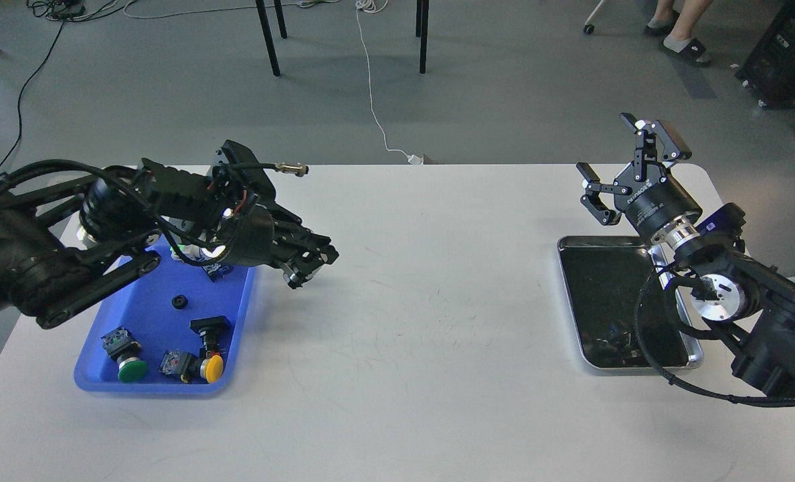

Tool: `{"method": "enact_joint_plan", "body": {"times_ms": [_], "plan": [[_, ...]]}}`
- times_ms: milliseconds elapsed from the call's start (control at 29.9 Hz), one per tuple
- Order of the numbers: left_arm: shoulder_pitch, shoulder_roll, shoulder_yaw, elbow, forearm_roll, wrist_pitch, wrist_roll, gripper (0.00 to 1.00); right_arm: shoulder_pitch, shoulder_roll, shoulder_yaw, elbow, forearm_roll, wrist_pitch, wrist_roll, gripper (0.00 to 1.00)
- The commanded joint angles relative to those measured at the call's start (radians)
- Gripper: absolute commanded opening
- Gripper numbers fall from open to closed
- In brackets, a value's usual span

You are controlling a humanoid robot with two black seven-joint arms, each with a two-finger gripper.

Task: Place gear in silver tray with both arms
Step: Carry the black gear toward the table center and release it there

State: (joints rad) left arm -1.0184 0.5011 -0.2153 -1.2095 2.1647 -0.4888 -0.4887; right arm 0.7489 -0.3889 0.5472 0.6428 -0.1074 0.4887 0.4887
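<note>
The gear point(180, 302) is in my left gripper's closed fingers; a small black round part lies in the middle of the blue plastic tray point(96, 383) at the left. My left gripper point(308, 262) hangs over the white table just right of the blue tray's far corner, holding the gear; its dark fingers cannot be told apart. The silver tray point(599, 284), with its dark reflective bottom, lies at the right. My right gripper point(617, 152) is open and empty, raised above the silver tray's far edge.
The blue tray also holds several push-button switches, with green point(132, 369), yellow point(213, 367) and red caps. A small dark item point(613, 339) shows near the silver tray's front. My right arm point(739, 314) overhangs that tray's right side.
</note>
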Motion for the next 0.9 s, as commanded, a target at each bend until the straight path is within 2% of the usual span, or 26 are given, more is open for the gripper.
{"method": "enact_joint_plan", "body": {"times_ms": [0,201,334,702,869], "plan": [[-0.019,-0.099,0.047,0.044,0.001,0.000,0.000,0.11,0.093,0.002,-0.039,0.003,0.000,0.000,0.000,0.99],[-0.046,-0.232,0.088,0.125,0.006,0.000,0.000,0.11,0.291,0.022,-0.193,0.012,0.000,0.000,0.000,0.99],[-0.063,-0.311,0.132,0.195,0.003,0.000,0.000,0.11,0.354,0.061,-0.254,0.011,0.000,0.000,0.000,0.99],[-0.071,-0.501,0.189,0.335,0.001,0.000,0.000,0.11,0.351,0.074,-0.299,0.003,0.000,0.000,0.000,0.99],[-0.069,-0.501,0.191,0.378,0.000,0.000,0.000,0.11,0.343,0.070,-0.300,0.003,0.000,0.000,0.000,0.99]]}}
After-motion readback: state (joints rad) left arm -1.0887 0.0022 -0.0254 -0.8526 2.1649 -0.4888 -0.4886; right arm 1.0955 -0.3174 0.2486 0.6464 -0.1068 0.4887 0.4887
